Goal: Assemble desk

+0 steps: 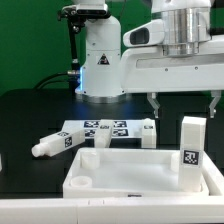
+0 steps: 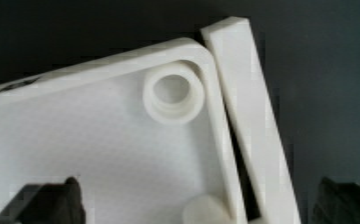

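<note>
The white desk tabletop (image 1: 135, 172) lies rim-up at the front of the black table, with a round socket (image 1: 82, 183) in its near corner toward the exterior view's left. One white leg (image 1: 193, 140) with a tag stands upright at the tabletop's edge toward the exterior view's right. My gripper (image 1: 184, 100) hangs open and empty just above that leg. In the wrist view the tabletop (image 2: 88, 130) and an empty round socket (image 2: 172, 90) fill the frame. A long white piece (image 2: 248, 120) runs along its rim. The dark fingertips (image 2: 52, 200) stand wide apart, and my gripper (image 2: 198, 208) holds nothing.
The marker board (image 1: 105, 128) lies behind the tabletop. A loose leg (image 1: 55, 144) lies beside it toward the exterior view's left, another white part (image 1: 143, 133) at its other end. The robot base (image 1: 100, 60) stands at the back.
</note>
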### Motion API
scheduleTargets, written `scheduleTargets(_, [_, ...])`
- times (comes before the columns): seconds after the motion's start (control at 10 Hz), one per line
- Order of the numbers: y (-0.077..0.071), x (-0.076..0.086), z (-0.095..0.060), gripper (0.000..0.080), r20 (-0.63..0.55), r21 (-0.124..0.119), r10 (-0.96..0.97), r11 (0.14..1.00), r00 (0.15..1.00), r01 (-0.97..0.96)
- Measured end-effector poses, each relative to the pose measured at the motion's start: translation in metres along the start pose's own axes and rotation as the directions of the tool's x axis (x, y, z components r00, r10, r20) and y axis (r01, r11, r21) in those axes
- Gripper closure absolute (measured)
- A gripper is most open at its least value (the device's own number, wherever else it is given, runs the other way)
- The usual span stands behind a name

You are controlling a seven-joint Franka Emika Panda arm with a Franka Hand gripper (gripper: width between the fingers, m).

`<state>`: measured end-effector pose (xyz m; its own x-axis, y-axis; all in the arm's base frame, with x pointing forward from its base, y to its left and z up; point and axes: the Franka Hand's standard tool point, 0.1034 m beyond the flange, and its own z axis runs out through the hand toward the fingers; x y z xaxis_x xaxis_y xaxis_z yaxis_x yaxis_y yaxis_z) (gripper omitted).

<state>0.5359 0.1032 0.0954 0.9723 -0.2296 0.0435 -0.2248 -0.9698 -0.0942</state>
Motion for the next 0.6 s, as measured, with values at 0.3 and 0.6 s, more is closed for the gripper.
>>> scheduleTargets(0.3, [0.030, -0.038, 0.022, 0.0150, 0.039, -0.033, -0.165, 0.986, 0.986, 0.166])
scheduleTargets(0.6, [0.032, -0.040, 0.023, 0.0150, 0.083, -0.027, -0.152, 0.988, 0.985, 0.155])
